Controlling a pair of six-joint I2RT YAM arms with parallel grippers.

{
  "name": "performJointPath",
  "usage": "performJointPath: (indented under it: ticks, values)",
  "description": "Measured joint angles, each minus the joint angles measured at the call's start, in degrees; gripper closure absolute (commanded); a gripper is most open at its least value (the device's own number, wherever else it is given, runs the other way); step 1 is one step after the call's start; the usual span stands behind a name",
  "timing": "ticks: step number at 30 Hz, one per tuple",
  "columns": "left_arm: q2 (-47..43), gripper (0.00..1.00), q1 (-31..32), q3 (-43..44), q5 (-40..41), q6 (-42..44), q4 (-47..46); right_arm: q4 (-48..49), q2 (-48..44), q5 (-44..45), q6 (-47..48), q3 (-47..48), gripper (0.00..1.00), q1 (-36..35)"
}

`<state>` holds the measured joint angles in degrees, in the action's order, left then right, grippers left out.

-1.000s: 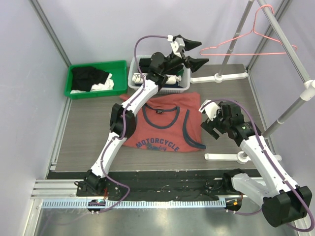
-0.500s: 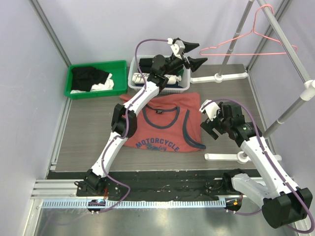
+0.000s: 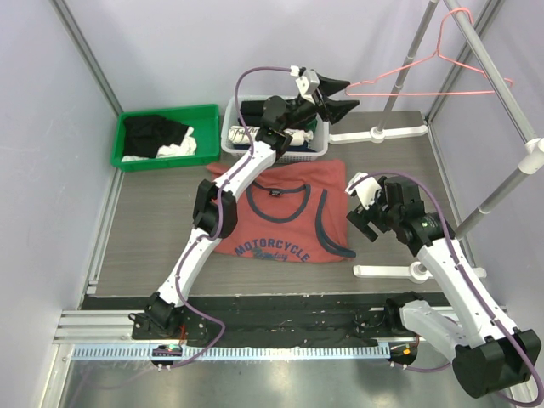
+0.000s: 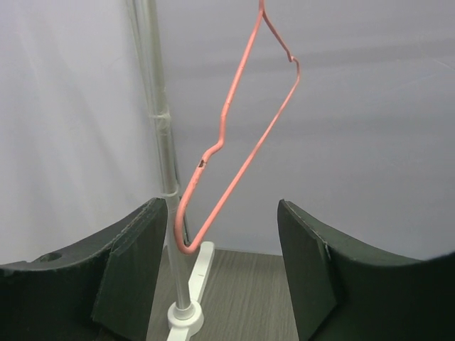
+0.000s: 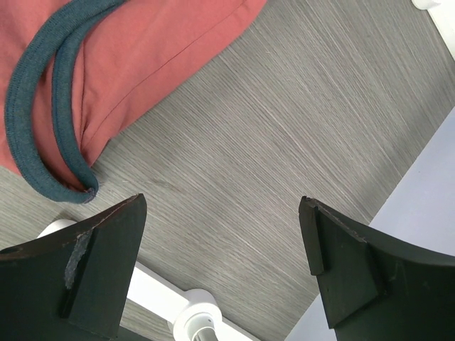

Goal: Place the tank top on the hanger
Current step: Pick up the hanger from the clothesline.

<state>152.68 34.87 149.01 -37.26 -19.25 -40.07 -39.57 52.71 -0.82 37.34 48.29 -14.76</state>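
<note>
Left wrist | thin pink wire hanger [image 4: 239,71] seen between parted left fingers [image 4: 135,270] | right fingers [image 5: 99,270] parted

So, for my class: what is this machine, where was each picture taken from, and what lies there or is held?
These are two robot arms, left and right, bolted to a grey table. The wide view looks down from above; the other two are wrist cameras looking out between the jaws. A rust-red tank top with navy trim lies flat there; behind it a green bin and a white basket hold clothes. A thin pink wire hanger hangs from a metal rail. The left jaws stand open at its end; the right jaws hang open beside the shirt. Nothing is held.
</note>
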Motion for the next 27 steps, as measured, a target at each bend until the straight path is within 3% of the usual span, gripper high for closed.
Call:
performJointPath:
  ticks: [2,3,4,12,14,18,27]
  values:
    - [0.00,0.49,0.11,0.00,-0.70,-0.28,-0.07,-0.02,-0.17,0.00,0.00,0.00,0.04,0.00]
    - [0.00,0.64,0.15,0.00,-1.09,-0.52,-0.11,-0.02,-0.22,-0.02,0.00,0.00,0.04,0.00]
    - [0.04,0.71,0.20,0.00,-1.51,-0.83,-0.24,0.00,-0.24,-0.09,-0.02,0.00,0.04,0.00]
    - [0.07,0.69,0.48,0.00,-2.03,-2.89,-0.90,-0.02,-0.33,-0.35,-0.09,0.00,0.04,0.00]
    - [0.07,0.75,0.48,0.00,-2.05,-3.17,-0.94,-0.02,-0.48,-0.35,-0.17,0.00,0.04,0.00]
    - [0.07,1.00,0.48,0.00,-3.08,-4.07,-0.90,-0.22,-0.90,-0.35,-0.20,0.00,0.04,0.00]
    - [-0.07,1.00,0.52,0.00,-6.97,-5.03,-0.17,-0.94,-1.38,-0.61,-0.24,0.00,0.04,0.00]
